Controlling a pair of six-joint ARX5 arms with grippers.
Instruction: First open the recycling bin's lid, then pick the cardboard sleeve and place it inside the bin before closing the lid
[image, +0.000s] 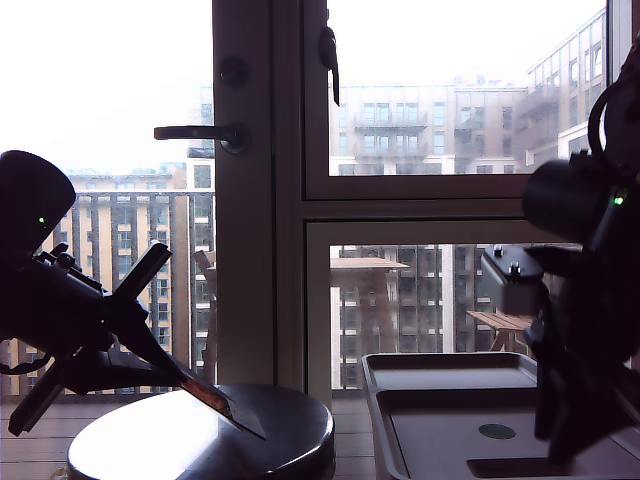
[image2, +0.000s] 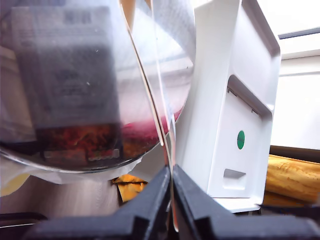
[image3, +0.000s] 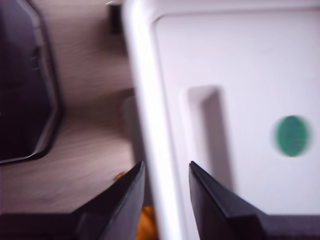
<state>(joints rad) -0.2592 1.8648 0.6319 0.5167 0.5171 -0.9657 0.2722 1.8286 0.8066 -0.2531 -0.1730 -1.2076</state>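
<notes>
On the exterior view's left, my first gripper (image: 175, 372) is shut on the cardboard sleeve (image: 220, 403), a thin flat card slanting down over the round dark table (image: 290, 440). The first wrist view shows the sleeve (image2: 150, 100) edge-on between the closed fingers, its grey face and reddish-brown end mirrored in the glossy table top. The recycling bin (image: 385, 440) stands at the exterior view's right with the grey lid (image: 450, 375) lying flat on it, green dot (image: 497, 431) showing. My second gripper (image3: 166, 172) is open, its fingers astride the lid's raised rim (image3: 150, 100).
A large window with a door handle (image: 195, 132) fills the background. A yellow scrap (image2: 131, 182) lies on the wooden floor beneath the table, and a light wooden piece (image2: 292, 177) sits beyond the bin. A dark rounded object (image3: 25, 80) stands beside the bin.
</notes>
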